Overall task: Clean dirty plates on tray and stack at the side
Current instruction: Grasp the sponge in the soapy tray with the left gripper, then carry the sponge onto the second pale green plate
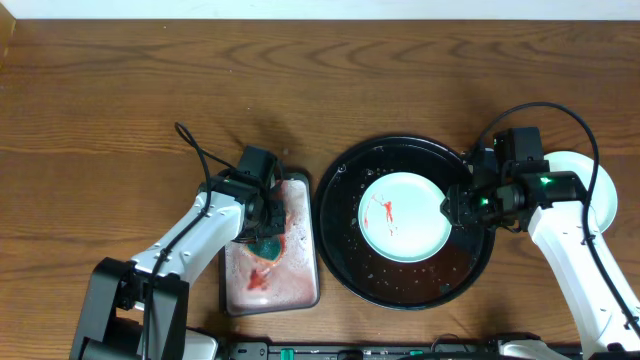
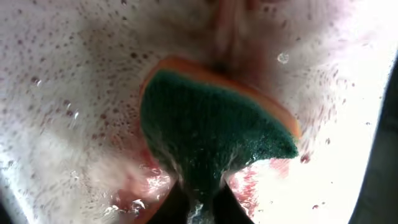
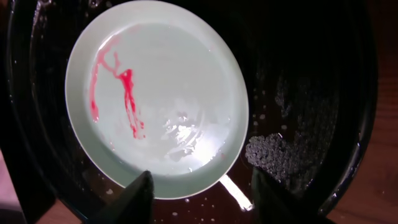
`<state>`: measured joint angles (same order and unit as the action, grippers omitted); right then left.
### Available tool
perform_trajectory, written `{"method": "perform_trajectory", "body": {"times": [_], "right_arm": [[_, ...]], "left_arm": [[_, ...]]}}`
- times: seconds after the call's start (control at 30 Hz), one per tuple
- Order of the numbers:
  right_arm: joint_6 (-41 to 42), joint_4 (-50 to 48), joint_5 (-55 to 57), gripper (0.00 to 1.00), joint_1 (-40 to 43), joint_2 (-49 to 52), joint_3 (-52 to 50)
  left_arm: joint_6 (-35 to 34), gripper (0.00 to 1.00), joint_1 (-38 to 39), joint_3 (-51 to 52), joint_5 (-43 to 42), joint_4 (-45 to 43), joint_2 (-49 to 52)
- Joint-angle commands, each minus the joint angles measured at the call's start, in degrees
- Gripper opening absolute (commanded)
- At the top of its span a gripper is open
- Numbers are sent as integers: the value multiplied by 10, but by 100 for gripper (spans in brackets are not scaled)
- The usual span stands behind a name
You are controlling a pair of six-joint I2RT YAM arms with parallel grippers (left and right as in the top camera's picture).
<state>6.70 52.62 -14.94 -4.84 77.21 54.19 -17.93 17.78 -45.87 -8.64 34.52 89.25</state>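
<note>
One pale mint-white plate (image 1: 403, 216) with thin red smears lies in the middle of the round black tray (image 1: 350, 255). My right gripper (image 1: 455, 205) is open at the plate's right edge. In the right wrist view the gripper's fingers (image 3: 202, 186) straddle the near rim of the plate (image 3: 155, 93), well above the wet tray (image 3: 311, 93). My left gripper (image 1: 262, 235) is shut on a green and orange sponge (image 2: 211, 130), pressed into foam. In the left wrist view the fingers (image 2: 199, 208) pinch the sponge's lower end. Another pale plate (image 1: 600, 190) lies right of the tray, partly hidden by my right arm.
A rectangular pinkish tray (image 1: 300, 285) with foam and red stains lies left of the black tray, under my left gripper. Water drops and a patch of foam (image 3: 273, 155) lie on the black tray. The wooden table (image 1: 100, 120) spreads behind.
</note>
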Motion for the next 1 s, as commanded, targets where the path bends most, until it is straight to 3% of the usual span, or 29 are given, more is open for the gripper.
{"method": "perform_trajectory", "body": {"times": [0.0,0.07,0.23,0.37,0.53,0.7,0.83,0.9,0.97], "right_arm": [[-6,-5,1,57,-3,14,-3],[-5,-11,1,58,-3,23,-7],[-4,-51,0,41,-3,55,-26],[1,-86,-1,34,-3,89,-45],[1,-127,11,29,-3,127,-50],[-6,-168,110,29,-3,155,-52],[-41,-190,58,26,-4,174,-52],[-49,-198,38,20,-4,186,-52],[-49,-205,35,6,-4,198,-52]], "left_arm": [[3,7,2,-33,-12,49,7],[4,7,2,-71,-12,89,4],[3,8,2,-169,-13,171,-6],[3,7,12,-219,-40,195,-7],[0,8,46,-244,-89,185,-7],[-56,7,110,-245,-102,128,-6],[-84,7,157,-245,-102,74,-5],[-96,7,173,-245,-102,49,-5],[-113,7,186,-245,-102,26,-1]]}}
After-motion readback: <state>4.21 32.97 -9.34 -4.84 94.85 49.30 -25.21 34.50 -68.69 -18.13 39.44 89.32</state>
